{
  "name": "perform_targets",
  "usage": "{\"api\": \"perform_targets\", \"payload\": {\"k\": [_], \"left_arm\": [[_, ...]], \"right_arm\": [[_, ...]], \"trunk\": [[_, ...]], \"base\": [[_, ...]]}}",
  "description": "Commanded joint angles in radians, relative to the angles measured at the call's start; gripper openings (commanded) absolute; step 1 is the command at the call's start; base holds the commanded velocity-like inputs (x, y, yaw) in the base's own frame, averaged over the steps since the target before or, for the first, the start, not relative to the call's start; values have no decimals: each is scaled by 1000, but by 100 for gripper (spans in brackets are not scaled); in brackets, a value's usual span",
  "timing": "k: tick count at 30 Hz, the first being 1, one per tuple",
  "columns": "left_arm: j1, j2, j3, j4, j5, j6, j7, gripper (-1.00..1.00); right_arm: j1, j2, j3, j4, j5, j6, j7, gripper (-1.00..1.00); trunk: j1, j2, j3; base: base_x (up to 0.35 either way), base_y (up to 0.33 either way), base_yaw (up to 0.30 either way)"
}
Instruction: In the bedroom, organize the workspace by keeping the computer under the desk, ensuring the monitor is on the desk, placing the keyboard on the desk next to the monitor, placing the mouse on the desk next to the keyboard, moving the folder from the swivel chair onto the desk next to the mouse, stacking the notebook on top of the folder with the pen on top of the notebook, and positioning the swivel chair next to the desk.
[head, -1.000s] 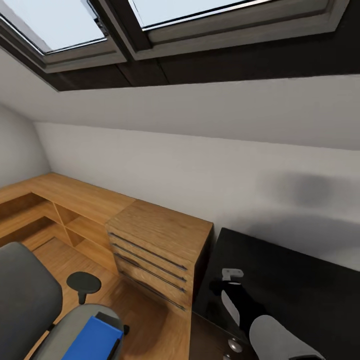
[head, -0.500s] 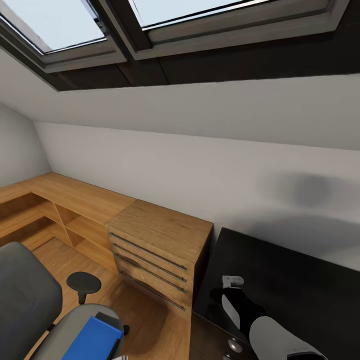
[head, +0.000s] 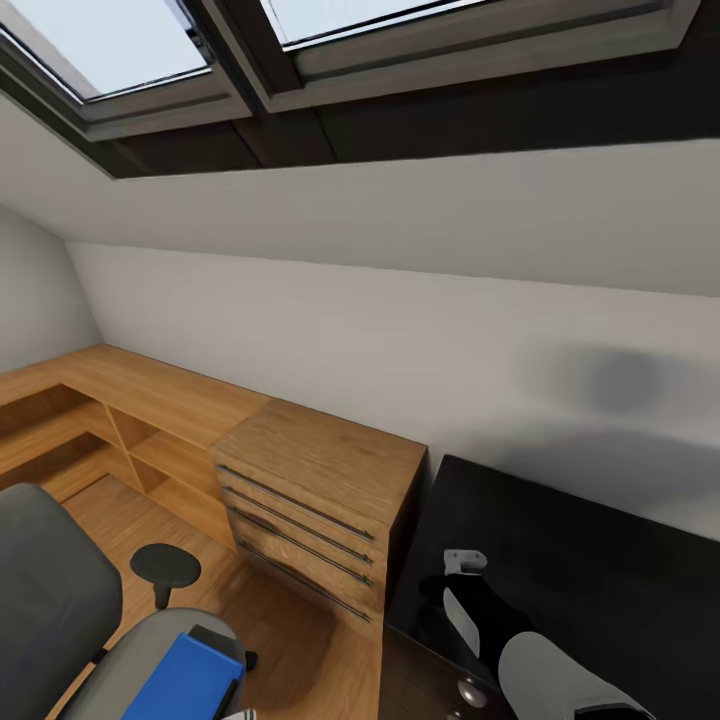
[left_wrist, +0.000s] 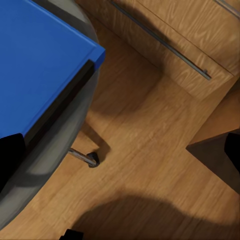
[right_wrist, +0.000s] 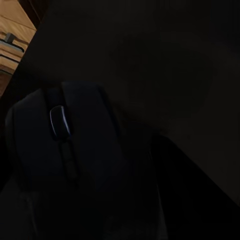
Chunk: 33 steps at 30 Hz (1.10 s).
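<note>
The grey swivel chair (head: 60, 610) stands low at the left, and the blue folder (head: 185, 680) lies on its seat. The left wrist view looks down on the folder (left_wrist: 40, 65) and the chair seat (left_wrist: 60, 150). My left gripper (left_wrist: 120, 150) hangs open over the seat's edge, one dark finger showing at each side of that view. My right gripper (head: 462, 562) hovers low over the left end of the black desk (head: 600, 560). The black mouse (right_wrist: 60, 145) lies on the desk (right_wrist: 165, 60) right at that gripper. It is too dark to see the fingers.
Low oak cabinets (head: 320, 490) with drawers and open shelves run along the wall between chair and desk. Their drawer fronts (left_wrist: 170, 30) are close to the chair. A strip of oak floor (left_wrist: 150, 160) separates them. A silver drawer knob (head: 470, 690) sits under the desk edge. Skylights (head: 120, 50) are overhead.
My right gripper has dropped slightly toward the desk and then stopped. A pale part of my left arm has come in at the picture's bottom edge beside the folder.
</note>
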<state>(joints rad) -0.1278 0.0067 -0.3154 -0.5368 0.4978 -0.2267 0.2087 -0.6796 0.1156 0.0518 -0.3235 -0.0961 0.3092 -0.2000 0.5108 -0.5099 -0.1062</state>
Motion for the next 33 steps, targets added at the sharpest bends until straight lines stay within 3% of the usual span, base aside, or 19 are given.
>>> {"api": "perform_targets", "payload": {"k": [1,33], "left_arm": [[-1,1,-8,0,7,-5,8,100],[-1,1,-8,-1,5,-5,8,100]], "right_arm": [[-1,0,5,-3,-13,4,-6,-100],[0,-1,5,1,-10,11,-9,-100]], "trunk": [[4,-9,-5],[127,-233,-105]], "base": [[0,0,0],[0,0,0]]}}
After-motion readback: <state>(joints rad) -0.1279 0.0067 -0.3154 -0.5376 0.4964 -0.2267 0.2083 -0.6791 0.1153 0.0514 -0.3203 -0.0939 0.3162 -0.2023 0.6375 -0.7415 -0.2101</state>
